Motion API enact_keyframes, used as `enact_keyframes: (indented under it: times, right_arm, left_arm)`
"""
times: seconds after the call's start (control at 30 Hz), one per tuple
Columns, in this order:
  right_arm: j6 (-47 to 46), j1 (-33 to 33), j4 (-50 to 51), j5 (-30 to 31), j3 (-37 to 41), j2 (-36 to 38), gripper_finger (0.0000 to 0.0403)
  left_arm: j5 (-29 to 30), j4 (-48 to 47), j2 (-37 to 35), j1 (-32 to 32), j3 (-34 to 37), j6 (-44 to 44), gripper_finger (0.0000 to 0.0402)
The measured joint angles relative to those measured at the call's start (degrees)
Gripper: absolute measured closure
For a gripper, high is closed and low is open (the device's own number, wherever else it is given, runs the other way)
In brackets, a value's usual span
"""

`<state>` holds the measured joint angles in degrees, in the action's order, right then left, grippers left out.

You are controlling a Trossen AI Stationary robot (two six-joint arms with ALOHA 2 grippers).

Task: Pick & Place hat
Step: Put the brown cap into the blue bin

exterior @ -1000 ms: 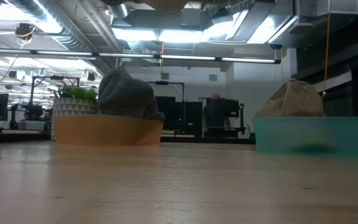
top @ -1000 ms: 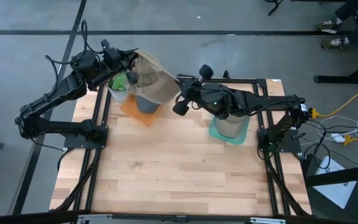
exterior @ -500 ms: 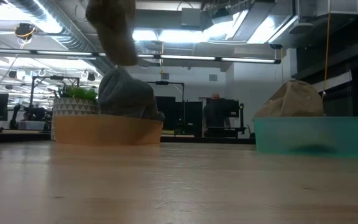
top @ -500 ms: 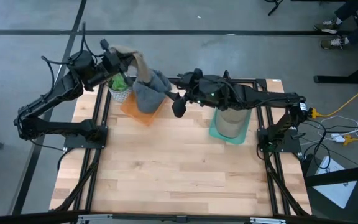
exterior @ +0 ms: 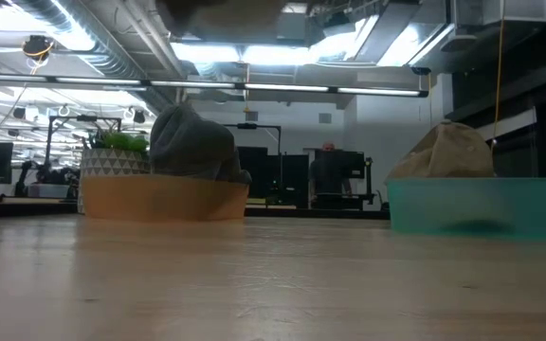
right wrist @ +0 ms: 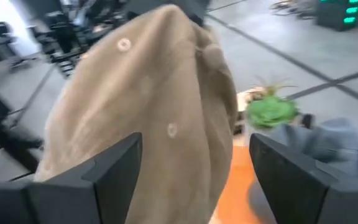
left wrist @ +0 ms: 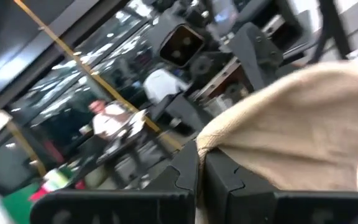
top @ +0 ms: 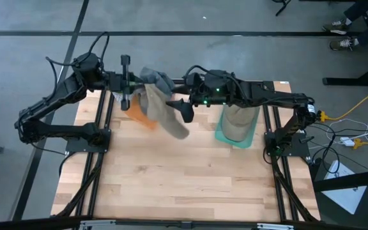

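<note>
my left pincer (left wrist: pixel 199 167) is clamped on the tan hat (top: pixel 161 110), dangling above the desk (top: pixel 171 172); my right pincer (right wrist: pixel 194 168) is apart.

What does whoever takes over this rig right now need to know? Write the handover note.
Left gripper: shut on the tan hat, which it holds up over the orange tray at the table's far left.
Right gripper: open beside the hanging hat, not gripping it.
Grey hat sits in the orange tray beside the potted plant. Another tan hat sits in the teal tray on the right.
Done: tan hat lifted.
Left: set it down; the frames do not show where.
</note>
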<state>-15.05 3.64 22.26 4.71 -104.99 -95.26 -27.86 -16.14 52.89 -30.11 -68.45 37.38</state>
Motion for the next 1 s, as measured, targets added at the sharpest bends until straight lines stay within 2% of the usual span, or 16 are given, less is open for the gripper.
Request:
enact_keyframes:
  times: [0.13,0.27,0.6,0.73,0.87,1.0]
  right_arm:
    - [0.02,-0.02,-1.84,-5.75,0.00,-0.69,0.0111]
    - [0.04,0.14,-2.65,-5.99,0.00,-1.84,0.0111]
    - [-0.55,1.07,-6.20,-5.94,0.00,-4.72,0.0111]
    - [0.48,1.05,-6.56,-8.45,0.00,-4.79,0.0115]
    - [0.72,1.07,-6.61,-10.71,0.00,-4.79,0.0149]
    - [0.72,1.07,-6.62,-10.93,0.00,-4.79,0.0227]
  left_arm:
    - [-3.68,0.90,0.65,0.00,0.00,-1.50,0.0398]
    - [-7.91,4.11,1.63,1.03,-0.01,-4.25,0.0398]
    - [-8.14,5.28,4.55,6.23,-0.02,-5.26,0.0398]
    - [-7.56,5.31,5.08,6.97,-0.02,-5.21,0.0398]
    - [-7.16,5.99,5.17,6.93,-0.02,-5.10,0.0398]
    - [-6.41,6.09,5.17,6.93,-0.02,-5.10,0.0397]
